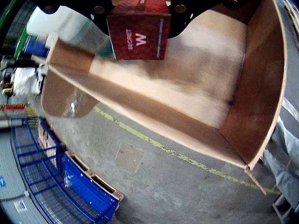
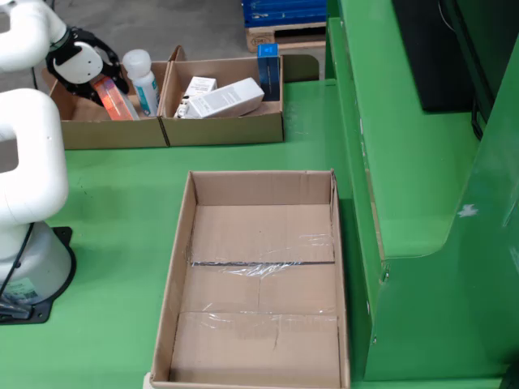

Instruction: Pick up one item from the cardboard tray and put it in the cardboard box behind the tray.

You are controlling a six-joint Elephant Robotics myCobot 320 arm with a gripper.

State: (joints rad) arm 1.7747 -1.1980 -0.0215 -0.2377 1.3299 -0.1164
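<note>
In the fixed view my gripper [image 2: 83, 63] is at the back left, shut on a red carton [image 2: 113, 98] that hangs tilted over the left cardboard box [image 2: 113, 132] behind the tray. The large cardboard tray [image 2: 182, 247] in front holds nothing. In the gripper-mounted view the red carton [image 1: 139, 30], lettered "SECRET W", is held at the top edge under the black gripper [image 1: 140, 5], above the open cardboard box [image 1: 261, 98]. Its floor below the carton is bare.
A white bottle [image 2: 142, 77] stands in the left box beside the carton and shows blurred in the gripper-mounted view [image 1: 51, 21]. The right back box [image 2: 227, 127] holds white cartons [image 2: 223, 99] and a blue carton [image 2: 268, 66]. A green wall [image 2: 405, 162] bounds the right. Blue cages [image 1: 70, 186] stand on the floor.
</note>
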